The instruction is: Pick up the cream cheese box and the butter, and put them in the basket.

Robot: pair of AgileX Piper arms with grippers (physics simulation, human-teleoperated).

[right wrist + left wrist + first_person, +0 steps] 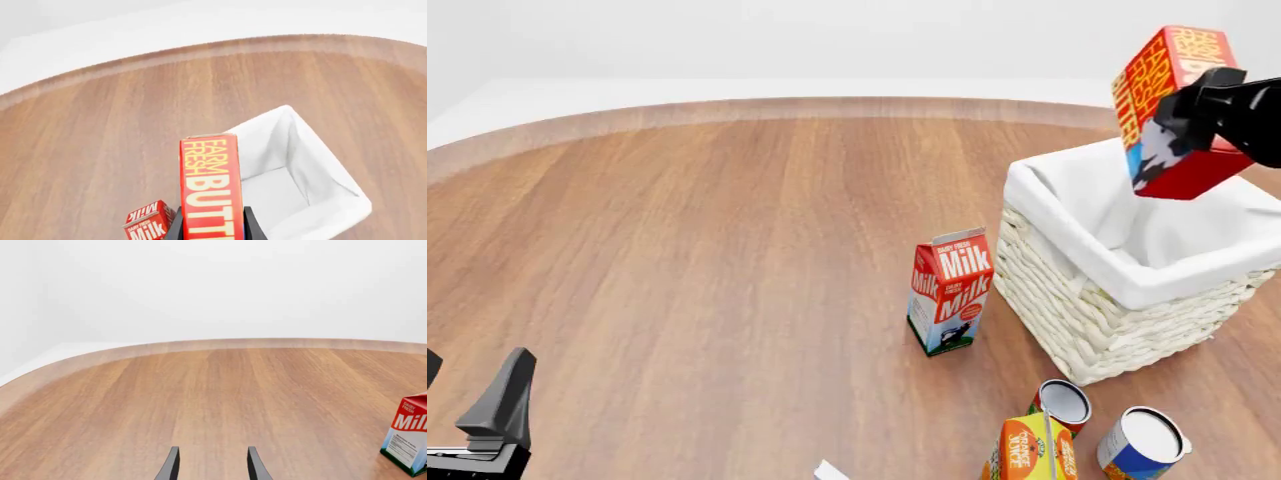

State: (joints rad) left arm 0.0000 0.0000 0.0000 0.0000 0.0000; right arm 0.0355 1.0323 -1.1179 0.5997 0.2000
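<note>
The red and orange butter (1165, 100) carton hangs tilted in the air over the whitish wicker basket (1094, 320), with my right gripper (1205, 112) shut on it. In the right wrist view the butter (209, 185) stands between the dark fingers (253, 227), with the basket's white cloth lining (337, 172) below and beyond it. A pale corner of the cream cheese box (831, 470) shows at the table's near edge. My left gripper (470, 395) is low at the near left, open and holding nothing, its fingers (171, 465) apart over bare wood.
A red-and-white Milk carton (952, 292) stands upright just left of the basket, also in the left wrist view (408, 440) and right wrist view (150, 225). Two cans (1064, 403) (1141, 442) and an orange juice carton (1028, 452) sit in front of the basket.
</note>
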